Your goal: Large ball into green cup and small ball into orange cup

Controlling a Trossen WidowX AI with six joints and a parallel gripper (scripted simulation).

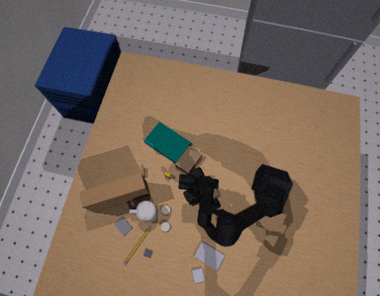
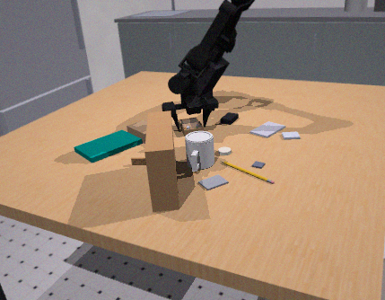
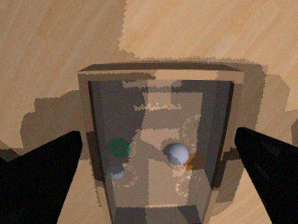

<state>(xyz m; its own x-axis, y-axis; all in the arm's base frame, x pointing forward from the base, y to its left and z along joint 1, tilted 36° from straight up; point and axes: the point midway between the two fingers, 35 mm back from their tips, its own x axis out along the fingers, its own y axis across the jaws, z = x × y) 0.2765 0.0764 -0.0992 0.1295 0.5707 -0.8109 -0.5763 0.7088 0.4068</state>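
The wooden puzzle (image 3: 160, 76) (image 2: 190, 125) lies flat on the table under its clear cover. In the wrist view the green cup (image 3: 119, 147) is at the left with the small ball (image 3: 117, 172) just below it. The large ball (image 3: 176, 153) lies at the right, touching the orange cup (image 3: 197, 160). My gripper (image 3: 160, 137) (image 2: 190, 118) (image 1: 190, 178) is open and empty. It hangs just above the puzzle, with one finger on each long side. In the top view the gripper hides the puzzle.
A cardboard box (image 1: 110, 179) (image 2: 161, 162), a white mug (image 1: 146, 211) (image 2: 200, 149), a teal book (image 1: 167, 142) (image 2: 108, 145) and a small brown box (image 1: 190, 159) (image 2: 137, 128) stand close by. A pencil (image 1: 137, 245) (image 2: 247, 172), white discs and grey cards lie around.
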